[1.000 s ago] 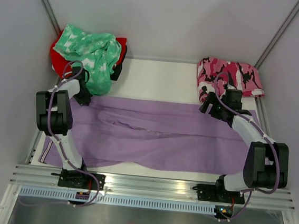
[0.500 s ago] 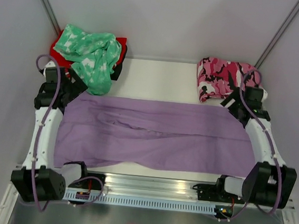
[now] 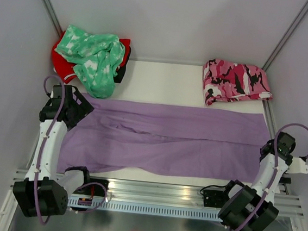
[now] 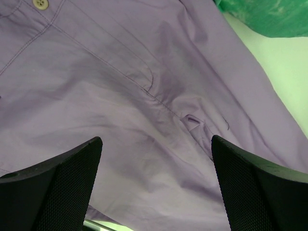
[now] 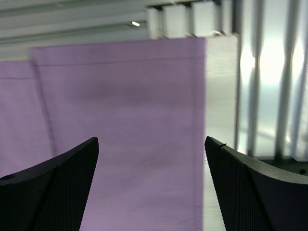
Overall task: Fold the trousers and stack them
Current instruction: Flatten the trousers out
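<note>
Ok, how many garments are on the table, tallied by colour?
lilac trousers: 1
green patterned garment: 1
red garment: 1
pink camo garment: 1
Total: 4

The white bench (image 3: 162, 83) carries the lilac trousers (image 3: 168, 141), spread flat across its width, with a few creases toward their left end. Just beyond the trousers' far right corner lies a bundled pink-black camouflage garment (image 3: 235, 79). Beyond their far left corner a crumpled mint-green garment (image 3: 94, 52) lies over a red garment (image 3: 58, 65), its tip at the trousers' far edge.
</note>
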